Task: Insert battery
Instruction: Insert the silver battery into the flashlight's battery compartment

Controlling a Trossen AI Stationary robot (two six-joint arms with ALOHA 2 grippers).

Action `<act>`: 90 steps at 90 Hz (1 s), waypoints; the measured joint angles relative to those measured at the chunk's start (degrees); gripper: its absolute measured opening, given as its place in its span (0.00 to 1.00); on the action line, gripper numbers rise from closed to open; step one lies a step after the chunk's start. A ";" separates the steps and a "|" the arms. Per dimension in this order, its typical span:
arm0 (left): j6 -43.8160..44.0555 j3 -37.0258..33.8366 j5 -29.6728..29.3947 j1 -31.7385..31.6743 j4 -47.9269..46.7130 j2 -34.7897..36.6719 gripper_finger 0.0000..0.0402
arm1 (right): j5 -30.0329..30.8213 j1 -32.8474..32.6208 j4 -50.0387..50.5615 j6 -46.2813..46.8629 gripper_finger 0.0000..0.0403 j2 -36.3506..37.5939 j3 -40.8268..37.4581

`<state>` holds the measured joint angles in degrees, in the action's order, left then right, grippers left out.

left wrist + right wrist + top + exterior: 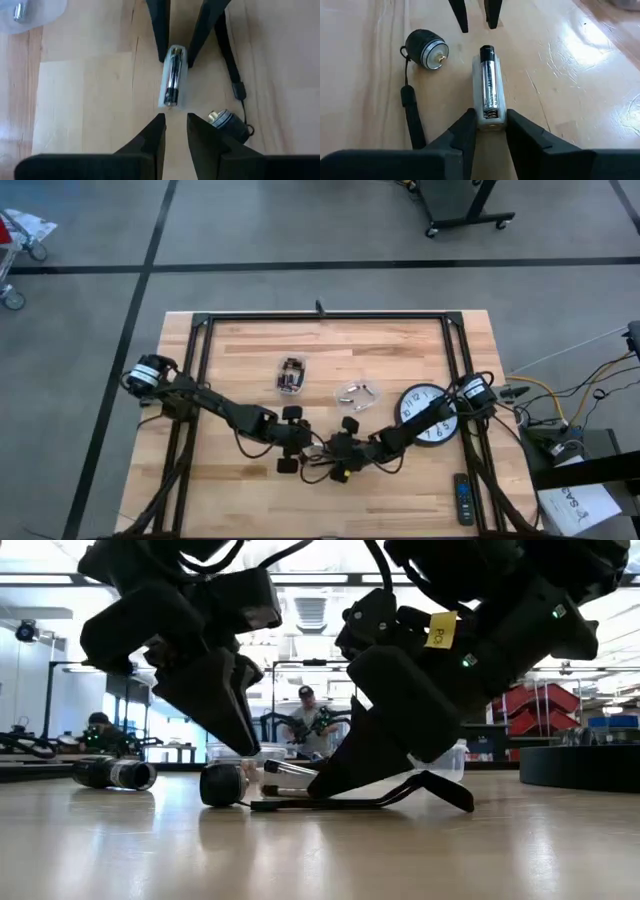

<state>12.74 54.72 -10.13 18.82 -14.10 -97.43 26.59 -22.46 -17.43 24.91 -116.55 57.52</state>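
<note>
Right tool: my fingers clamp one end of the white battery holder, pinning it flat on the tabletop.
Battery: a dark cell lies lengthwise in the holder's slot, its spring end between my fingertips.
End cap: a round black cap sits just beside the holder, contact facing sideways, its strap trailing along the wood.
Left tool: my fingers stand narrowly parted, gripping nothing, near the holder's free end.
Farther off: a wall clock and a clear plastic tub lie behind the arms; a remote control lies at the right.
</note>
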 joint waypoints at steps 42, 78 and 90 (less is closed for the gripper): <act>-0.75 -1.92 -0.44 -0.06 6.15 -0.02 0.01 | -1.18 0.04 -0.02 0.72 0.20 0.07 0.00; -1.75 -1.92 0.11 -0.23 8.34 -2.65 0.00 | -1.49 0.01 0.17 0.68 0.18 0.13 0.00; -1.76 -1.94 0.17 -0.21 9.37 -2.73 0.00 | -1.53 0.00 0.35 0.67 0.19 0.15 0.00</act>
<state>10.98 52.78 -9.96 18.61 -4.73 -100.16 25.06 -22.46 -17.08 25.58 -116.40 57.52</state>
